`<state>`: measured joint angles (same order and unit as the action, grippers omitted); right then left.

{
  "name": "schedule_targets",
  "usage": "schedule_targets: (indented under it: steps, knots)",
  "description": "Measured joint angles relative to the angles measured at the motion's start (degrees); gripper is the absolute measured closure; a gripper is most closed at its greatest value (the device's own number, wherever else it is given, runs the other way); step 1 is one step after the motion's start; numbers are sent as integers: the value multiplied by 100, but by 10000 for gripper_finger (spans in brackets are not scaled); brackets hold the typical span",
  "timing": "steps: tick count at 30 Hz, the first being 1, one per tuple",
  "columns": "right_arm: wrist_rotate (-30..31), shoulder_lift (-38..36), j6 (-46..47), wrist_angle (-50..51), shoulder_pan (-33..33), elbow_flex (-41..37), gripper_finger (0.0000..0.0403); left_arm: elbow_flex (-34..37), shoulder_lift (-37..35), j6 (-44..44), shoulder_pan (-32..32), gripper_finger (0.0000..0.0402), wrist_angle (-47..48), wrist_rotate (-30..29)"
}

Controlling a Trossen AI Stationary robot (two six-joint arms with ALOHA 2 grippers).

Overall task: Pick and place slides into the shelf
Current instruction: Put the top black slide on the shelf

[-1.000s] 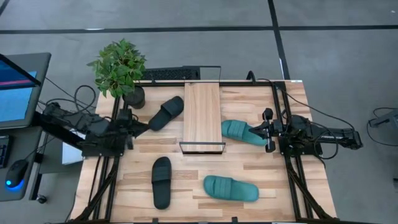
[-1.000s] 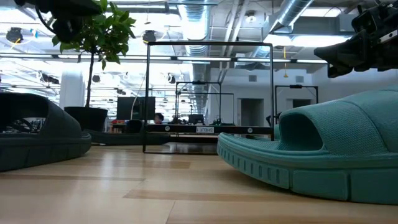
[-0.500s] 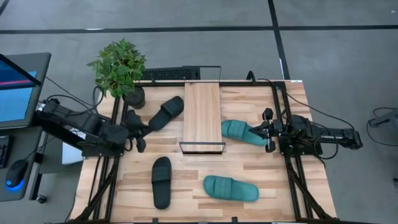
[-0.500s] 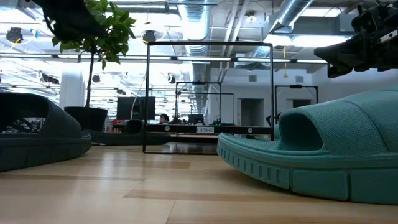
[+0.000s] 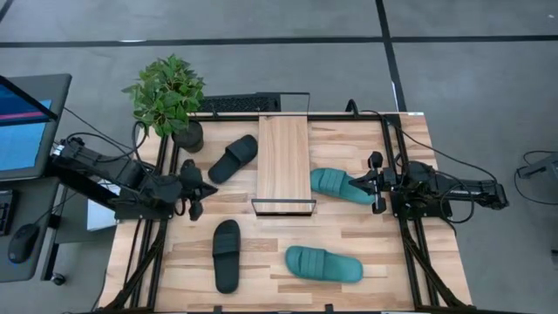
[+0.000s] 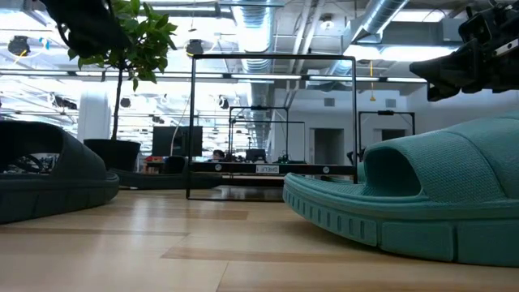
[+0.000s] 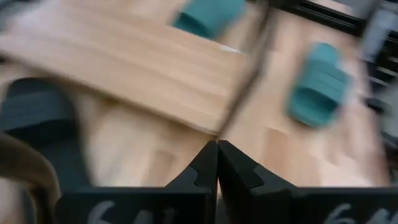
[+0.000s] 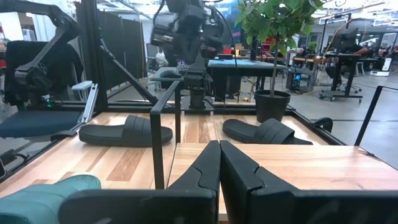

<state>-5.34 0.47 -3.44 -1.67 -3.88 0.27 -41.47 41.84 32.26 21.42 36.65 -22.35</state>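
Light-wood plank bench (image 5: 349,240) carries everything; all four slides lie on it, none on the shelf yet. Task judged at its opening step: approach to a first pick.

Shelf, narrow light-wood plank rack with thin black wire end frames (image 5: 283,164), stands mid-bench, long axis running front to back. Its top is bare.

Slides, placed from the high view:
- black ribbed-strap slide (image 5: 234,158), just left of the shelf, angled, near the potted green plant in a dark pot (image 5: 171,98).
- black slide (image 5: 227,255), front left, well apart from the shelf.
- teal slide (image 5: 340,185), just right of the shelf, toe near its edge.
- teal slide (image 5: 323,264), front centre-right.

Left end effector (image 5: 193,190) hangs over the left part of the bench, between the two black slides, fingers clenched on nothing. Right end effector (image 5: 377,183) hangs well above the heel of the near-shelf teal slide, also clenched and empty.

Next move, as judged: left fingers must release wide before descending on a black slide, most likely the angled one; the strap or a sole edge looks the best hold.

Room: open bench between front slides and shelf. Constraints are the wire end frames, the plant beside the back black slide, and the black frame rails along both bench sides.
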Motion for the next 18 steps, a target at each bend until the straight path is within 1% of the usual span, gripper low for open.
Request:
schedule_targets:
  steps: [3,6,8,15,18]
  knots:
    - [-2,-1,0,-2,0,0,403,0,-96,-352,47,402,-400,819]
    - [0,-2,0,-2,0,-2,403,-2,-223,-427,45,402,-732,1445]
    - [0,0,0,-2,0,-2,403,-3,-333,-455,45,402,-1011,1758]
    - [0,0,0,-2,0,0,403,-4,-729,-460,45,401,-1643,2386]
    - [0,-2,0,-2,-2,0,403,-4,-859,-466,45,401,-1873,2489]
